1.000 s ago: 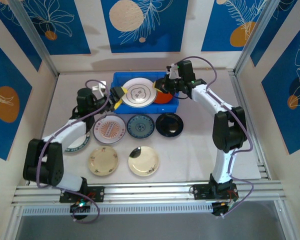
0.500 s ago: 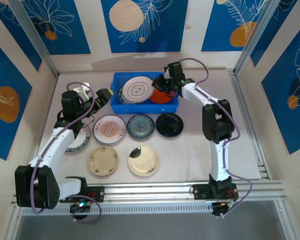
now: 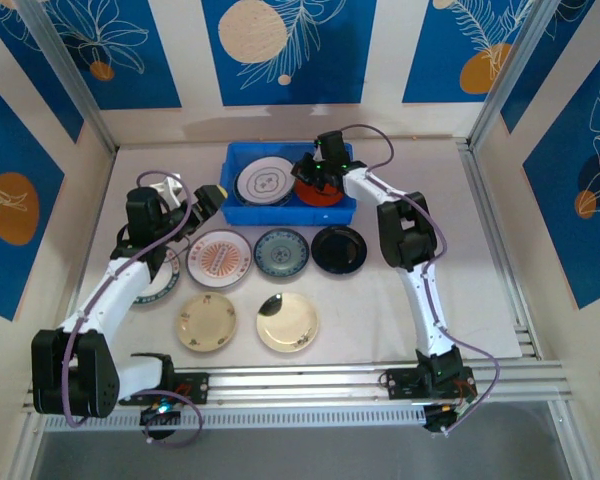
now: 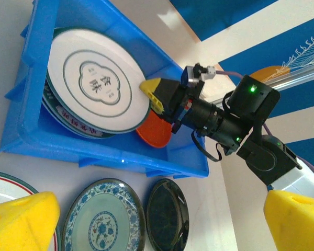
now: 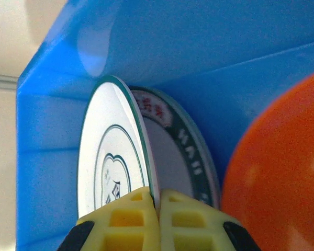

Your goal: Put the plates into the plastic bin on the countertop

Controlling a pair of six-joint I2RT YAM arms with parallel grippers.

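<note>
Right gripper (image 5: 158, 201) pinches the white, green-ringed round plate (image 5: 112, 162) inside the bright blue plastic bin (image 5: 52, 130) at twelve o'clock; we judge release next. Left gripper (image 3: 210, 196) gapes.

Pale countertop (image 3: 370, 310) is being boxed in by blue-and-cream patterned walls (image 3: 330, 60), with aluminium rails (image 3: 300, 378) being run along the near edge.

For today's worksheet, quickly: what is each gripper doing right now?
Left gripper: open, holding nothing.
Right gripper: closed on the rim of the white plate, in the bin.
</note>
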